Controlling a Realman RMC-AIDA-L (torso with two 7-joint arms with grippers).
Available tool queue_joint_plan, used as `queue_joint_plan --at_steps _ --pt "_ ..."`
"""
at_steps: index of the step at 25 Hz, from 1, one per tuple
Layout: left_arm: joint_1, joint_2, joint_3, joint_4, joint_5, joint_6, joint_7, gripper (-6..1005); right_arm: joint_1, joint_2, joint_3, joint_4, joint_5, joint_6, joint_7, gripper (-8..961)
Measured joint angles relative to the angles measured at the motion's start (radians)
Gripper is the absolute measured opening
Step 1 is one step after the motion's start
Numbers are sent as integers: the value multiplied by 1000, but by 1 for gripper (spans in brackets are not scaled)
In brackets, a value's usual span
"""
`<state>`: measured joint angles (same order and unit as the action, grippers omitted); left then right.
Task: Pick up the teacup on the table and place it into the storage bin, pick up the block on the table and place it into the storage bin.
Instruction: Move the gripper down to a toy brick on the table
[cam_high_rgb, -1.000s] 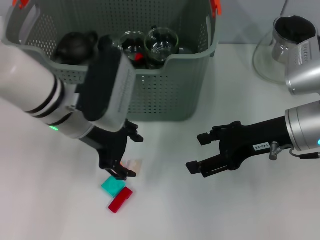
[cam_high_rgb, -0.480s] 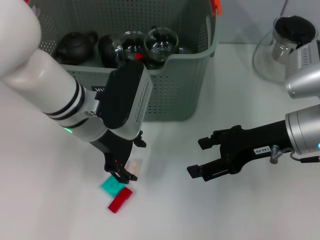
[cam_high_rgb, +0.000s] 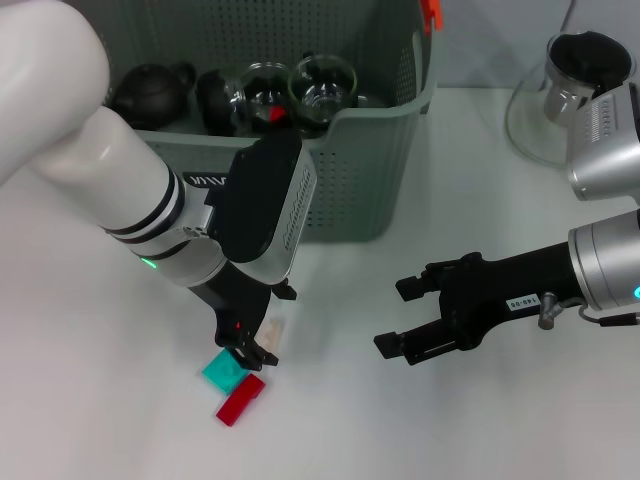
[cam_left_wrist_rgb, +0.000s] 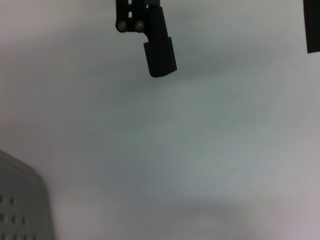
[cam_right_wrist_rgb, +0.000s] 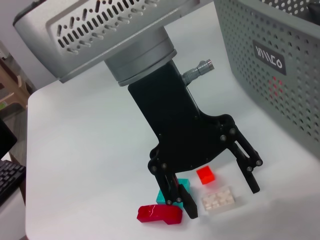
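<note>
Our left gripper (cam_high_rgb: 250, 345) hangs open and empty, low over the blocks: white block (cam_right_wrist_rgb: 218, 200) between its fingers, teal block (cam_high_rgb: 226, 371) and red block (cam_high_rgb: 240, 399) just beside them. The bin (cam_high_rgb: 360, 180) stands just behind. Our right gripper (cam_high_rgb: 405, 315), open, waits across bare table (cam_high_rgb: 330, 430).
</note>
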<state>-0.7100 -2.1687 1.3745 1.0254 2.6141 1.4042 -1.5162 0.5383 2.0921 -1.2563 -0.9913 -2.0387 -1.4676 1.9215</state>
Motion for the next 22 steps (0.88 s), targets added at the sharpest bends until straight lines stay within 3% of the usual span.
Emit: queue_joint_plan --at_steps 22 --pt "-18 6 -10 -70 4 -41 9 775 -1 2 0 5 0 4 0 946"
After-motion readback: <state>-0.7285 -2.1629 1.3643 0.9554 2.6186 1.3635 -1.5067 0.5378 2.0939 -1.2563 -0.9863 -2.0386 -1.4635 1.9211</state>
